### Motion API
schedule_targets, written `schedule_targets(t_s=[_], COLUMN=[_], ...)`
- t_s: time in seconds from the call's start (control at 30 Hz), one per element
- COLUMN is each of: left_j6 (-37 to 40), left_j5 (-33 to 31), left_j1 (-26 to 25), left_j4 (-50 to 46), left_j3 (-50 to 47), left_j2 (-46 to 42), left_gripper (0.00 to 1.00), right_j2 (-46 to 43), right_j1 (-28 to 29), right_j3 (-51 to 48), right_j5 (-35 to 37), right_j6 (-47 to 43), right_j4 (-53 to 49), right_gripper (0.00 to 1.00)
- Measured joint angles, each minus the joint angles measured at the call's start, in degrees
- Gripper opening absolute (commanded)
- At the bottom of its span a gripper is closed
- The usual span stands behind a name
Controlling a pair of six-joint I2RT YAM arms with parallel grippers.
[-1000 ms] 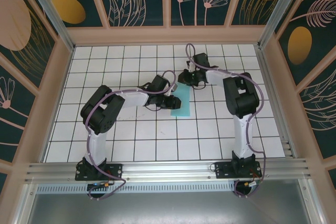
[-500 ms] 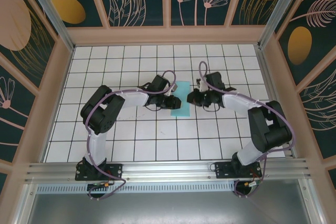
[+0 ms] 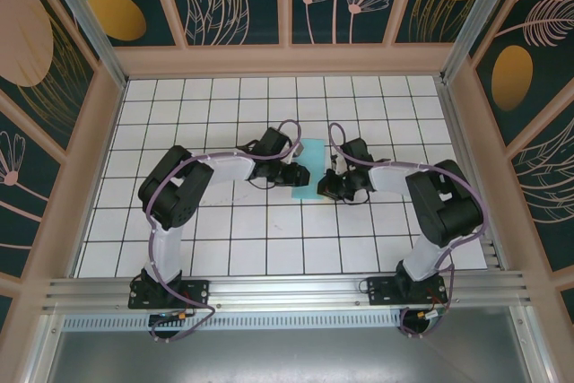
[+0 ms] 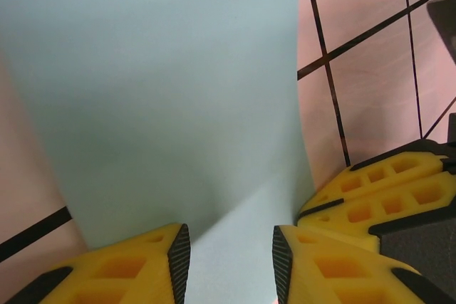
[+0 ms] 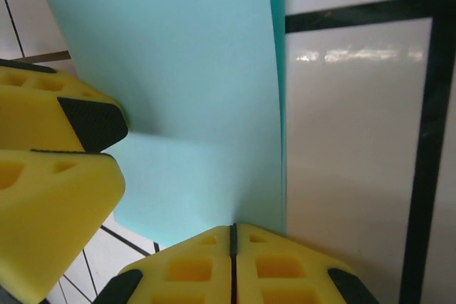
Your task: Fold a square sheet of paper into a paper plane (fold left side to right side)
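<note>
The square sheet of paper [image 3: 313,153] lies folded into a narrow turquoise strip on the tiled table [image 3: 224,221], between the two arms. My left gripper [image 3: 292,175] rests at its left edge, open, with the paper [image 4: 171,90] flat beneath the yellow fingers [image 4: 128,272] and nothing between them. My right gripper [image 3: 326,187] sits at the strip's near right corner, shut. Its closed tips [image 5: 233,236] press on the paper's [image 5: 185,69] near edge beside the loose right edges. The paper plane is not formed.
Both grippers stand close together: the right one's fingers [image 4: 377,194] show in the left wrist view, and the left one's fingers [image 5: 50,176] in the right wrist view. Wooden walls [image 3: 287,60] ring the table.
The right arm swung from the paper's far end round to its near right corner and its jaws closed. The left gripper and the paper stayed in place.
</note>
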Motion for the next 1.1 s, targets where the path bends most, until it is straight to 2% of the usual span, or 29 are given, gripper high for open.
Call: schedule_targets(t_s=[0.23,0.6,1.1], left_j6=[0.0,0.0,-0.4], left_j5=[-0.2,-0.2,0.3], left_j1=[0.7,3.5,4.6], left_j4=[-3.6,-4.2,-6.5], left_j3=[4.2,10.3,15.6], left_j2=[0.3,5.3,9.4], left_gripper=[0.43,0.43,0.46], right_j2=[0.4,0.6,1.0], right_j1=[0.0,0.1,0.4], right_j3=[0.7,1.1,2.4], right_j5=[0.5,0.7,2.6], right_j6=[-1.4,-1.7,-3.2], right_j4=[-1.2,-1.8,-2.9], right_gripper=[0.09,0.09,0.09])
